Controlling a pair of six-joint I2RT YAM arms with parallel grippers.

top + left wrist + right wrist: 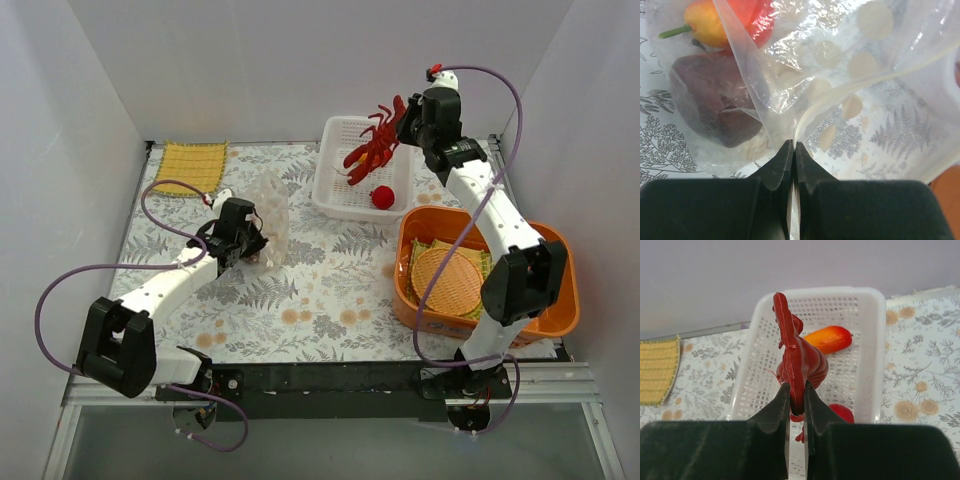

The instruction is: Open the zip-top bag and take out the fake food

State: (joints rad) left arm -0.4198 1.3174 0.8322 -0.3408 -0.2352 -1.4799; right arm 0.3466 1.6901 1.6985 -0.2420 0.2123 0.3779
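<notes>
The clear zip-top bag (271,218) stands crumpled on the table left of centre. My left gripper (248,243) is shut on its edge; the left wrist view shows the fingers pinching the plastic seam (805,125). Inside the bag lie a dark red piece (715,102) and an orange-yellow fruit with a green stem (707,25). My right gripper (408,122) is shut on the red lobster (375,147) and holds it above the white basket (338,205). In the right wrist view the lobster (799,357) hangs over an orange mango-like fruit (830,339) and a red round fruit (844,413) in the basket.
An orange bin (565,300) at the right holds a round woven mat (447,280). A yellow woven cloth (190,165) lies at the back left. White walls close in the table on three sides.
</notes>
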